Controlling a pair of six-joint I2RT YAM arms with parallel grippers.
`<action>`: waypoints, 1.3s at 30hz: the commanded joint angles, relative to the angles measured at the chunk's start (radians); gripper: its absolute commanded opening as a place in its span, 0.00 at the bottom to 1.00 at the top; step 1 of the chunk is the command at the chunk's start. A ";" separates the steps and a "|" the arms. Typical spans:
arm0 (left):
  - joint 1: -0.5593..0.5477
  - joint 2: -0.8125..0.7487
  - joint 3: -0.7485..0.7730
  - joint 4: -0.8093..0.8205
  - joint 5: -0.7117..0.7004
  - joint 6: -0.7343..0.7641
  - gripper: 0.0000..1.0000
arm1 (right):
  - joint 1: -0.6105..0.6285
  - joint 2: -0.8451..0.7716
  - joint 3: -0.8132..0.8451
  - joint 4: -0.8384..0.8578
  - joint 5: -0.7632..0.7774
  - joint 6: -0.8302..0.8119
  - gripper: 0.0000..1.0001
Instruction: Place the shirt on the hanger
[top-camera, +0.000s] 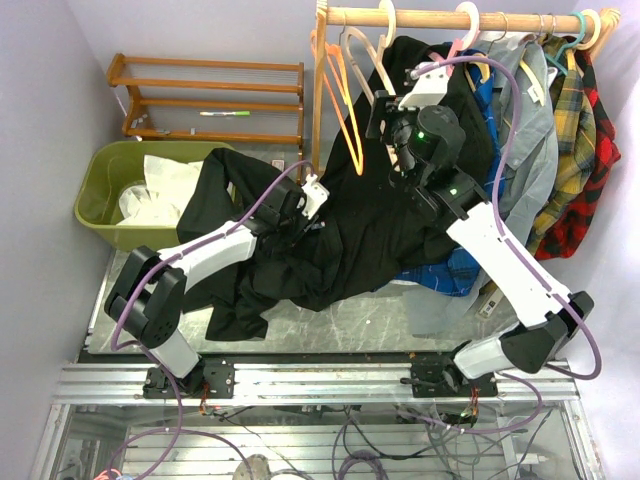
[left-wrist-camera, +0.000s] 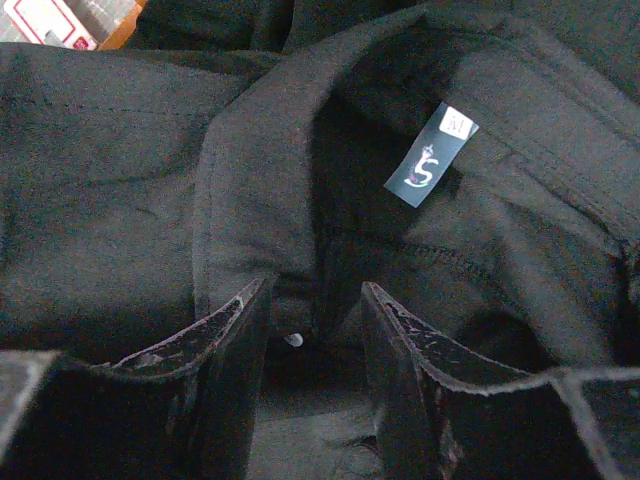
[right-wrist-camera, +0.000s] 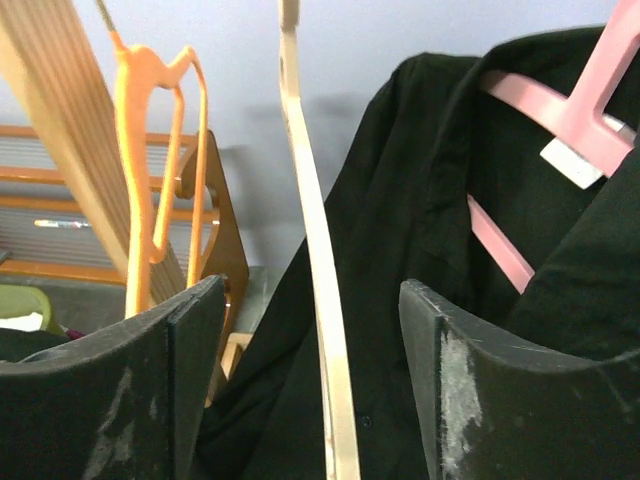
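Note:
The black shirt (top-camera: 350, 240) lies crumpled across the table. Its collar with a dark size label (left-wrist-camera: 430, 155) fills the left wrist view. My left gripper (top-camera: 305, 210) rests low over the collar, open (left-wrist-camera: 315, 300), with a collar fold and a small pale button (left-wrist-camera: 293, 340) between its tips. The cream hanger (top-camera: 352, 45) hangs on the wooden rail (top-camera: 430, 15). My right gripper (top-camera: 383, 118) is raised to it, open (right-wrist-camera: 310, 285), and one hanger arm (right-wrist-camera: 322, 300) runs between the fingers without touching them.
Orange hangers (top-camera: 345, 115) hang left of the cream one (right-wrist-camera: 150, 150). Another black shirt on a pink hanger (right-wrist-camera: 560, 110) hangs to its right, then plaid shirts (top-camera: 575, 130). A blue plaid shirt (top-camera: 450, 270) hangs from the rail. A green bin (top-camera: 100, 205) and wooden rack (top-camera: 210, 90) stand at far left.

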 joint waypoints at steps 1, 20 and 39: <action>-0.008 -0.025 -0.007 0.051 0.026 -0.017 0.52 | -0.057 0.032 0.026 -0.023 -0.035 0.040 0.66; -0.009 -0.027 -0.024 0.068 0.006 0.003 0.15 | -0.137 0.058 0.142 -0.036 -0.178 0.025 0.00; 0.103 -0.050 0.245 -0.215 0.298 -0.026 0.07 | -0.136 -0.599 -0.448 -0.208 -0.363 0.317 0.00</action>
